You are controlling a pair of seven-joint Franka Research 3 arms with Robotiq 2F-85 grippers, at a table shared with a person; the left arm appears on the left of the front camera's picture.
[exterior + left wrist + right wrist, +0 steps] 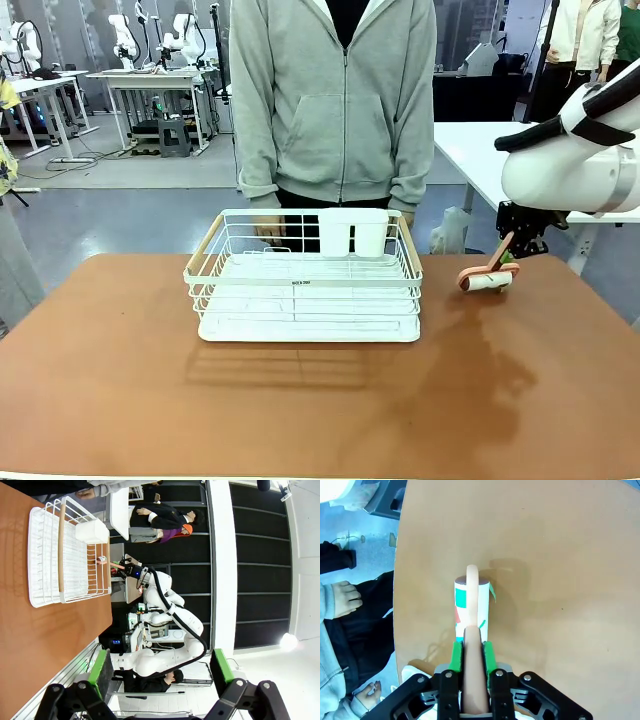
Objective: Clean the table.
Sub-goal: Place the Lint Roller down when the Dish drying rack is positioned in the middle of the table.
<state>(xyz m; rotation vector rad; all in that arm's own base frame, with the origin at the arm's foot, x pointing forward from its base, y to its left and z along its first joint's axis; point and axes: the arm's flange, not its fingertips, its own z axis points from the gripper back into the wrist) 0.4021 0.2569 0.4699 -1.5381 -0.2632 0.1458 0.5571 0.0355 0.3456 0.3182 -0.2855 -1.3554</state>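
The table [300,400] spans my front view, a white wire rack [305,290] at its middle. My right gripper [472,652] clamps a lint roller [471,607] by the handle, drum on the far right corner (presumably to set it down and let go). My left gripper [160,672] hangs spread, empty.

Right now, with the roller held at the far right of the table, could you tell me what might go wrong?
1. The lint roller sits close to the table edge; once let go, it could roll off.
2. The white wire rack stands mid-table; a sweep leftward could hit it.
3. The right gripper clamps only the roller's handle, so pressing down may twist it in the grip.
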